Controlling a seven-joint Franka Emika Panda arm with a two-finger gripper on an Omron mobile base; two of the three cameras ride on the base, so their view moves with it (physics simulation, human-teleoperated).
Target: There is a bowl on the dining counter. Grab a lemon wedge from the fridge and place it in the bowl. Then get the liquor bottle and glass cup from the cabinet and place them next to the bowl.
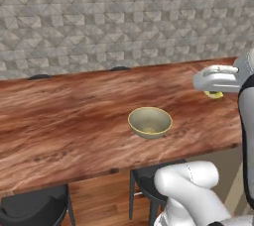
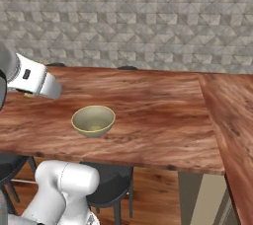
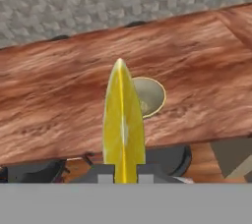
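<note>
A yellow lemon wedge (image 3: 123,120) stands upright between my fingertips, with my gripper (image 3: 123,171) shut on it. Beyond it on the wooden dining counter (image 3: 59,95) sits the empty beige bowl (image 3: 153,90). In the left base view the bowl (image 1: 150,122) is mid-counter and my gripper (image 1: 214,91) hovers to its right with the lemon wedge (image 1: 214,94) peeking out below the hand. From the right base view the bowl (image 2: 93,120) lies right of my gripper (image 2: 30,92). The liquor bottle, glass cup, fridge and cabinet are out of view.
A grey tiled wall (image 1: 124,17) rises behind the counter. Dark stools (image 1: 30,210) stand under its near edge, and stool tops (image 1: 119,68) peek over the far edge. The counter turns towards me at the right (image 2: 232,120).
</note>
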